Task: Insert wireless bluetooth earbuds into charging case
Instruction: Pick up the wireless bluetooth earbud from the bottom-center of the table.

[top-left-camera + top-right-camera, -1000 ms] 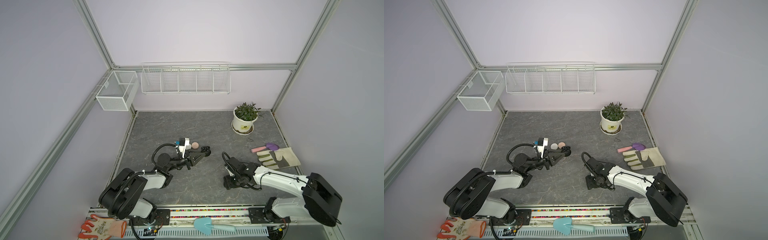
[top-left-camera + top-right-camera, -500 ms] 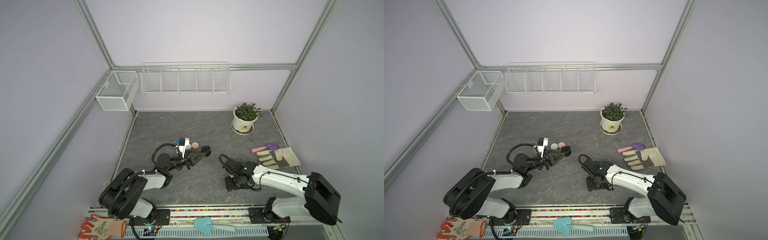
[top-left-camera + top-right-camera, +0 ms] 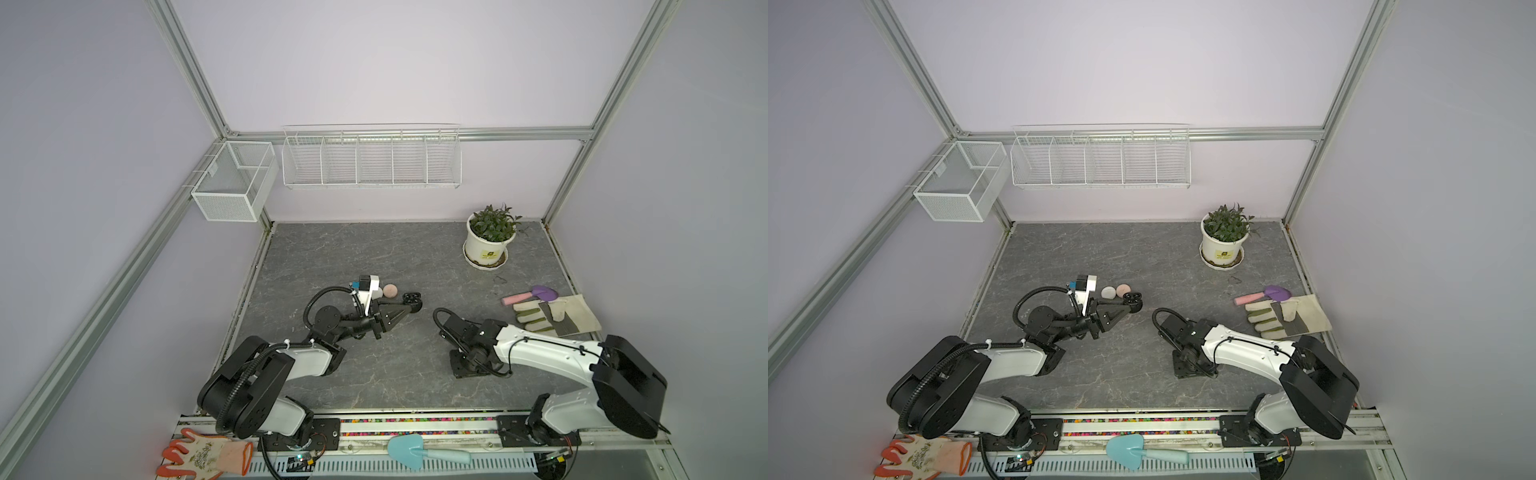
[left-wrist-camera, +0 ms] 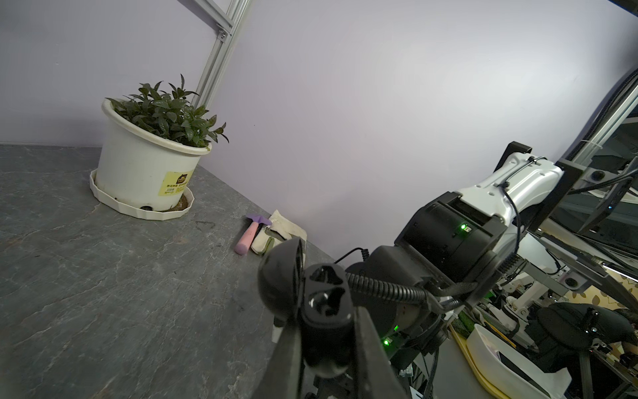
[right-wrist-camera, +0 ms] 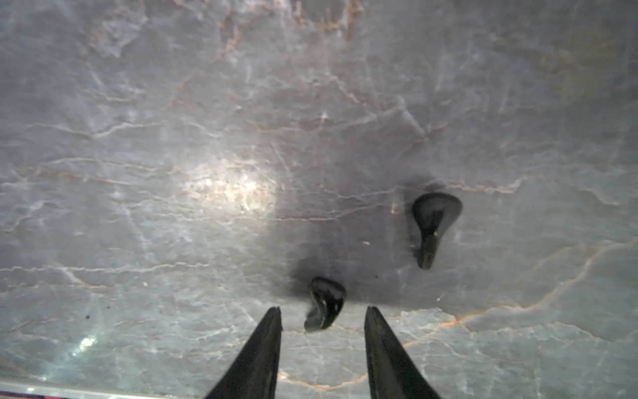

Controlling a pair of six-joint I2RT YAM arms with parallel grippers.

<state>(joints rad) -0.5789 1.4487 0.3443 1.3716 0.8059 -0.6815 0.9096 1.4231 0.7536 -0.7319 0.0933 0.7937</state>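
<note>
Looking down in both top views, the left gripper (image 3: 413, 306) reaches out left of the table's (image 3: 374, 249) middle, its claw pinched tight on the black charging case (image 3: 412, 297), which sits flipped open. Just beside it on the far-left side lie a pink case (image 3: 390, 290) and a pale case (image 3: 1108, 292), both closed, close together on the stone. Over on the right, the right arm (image 3: 540, 353) folds in with its wrist pointing straight down at the tabletop, fingertips hidden underneath. A potted plant (image 3: 490, 237) stands at the far right. Switching to the left wrist view: the dark fingers (image 4: 288, 349) squeeze the case from both sides, its lid (image 4: 281, 276) swung up and two moulded sockets (image 4: 326, 300) facing the camera. Now the right wrist view, and it is blurry: the right gripper (image 5: 323, 310) hangs just over the stone with its claw spread, one black earbud (image 5: 324, 304) lying on the table between the two tips, no clear contact on either side. A second black earbud (image 5: 433, 224) lies nearby on the stone, apart from the first and outside the claw.
</note>
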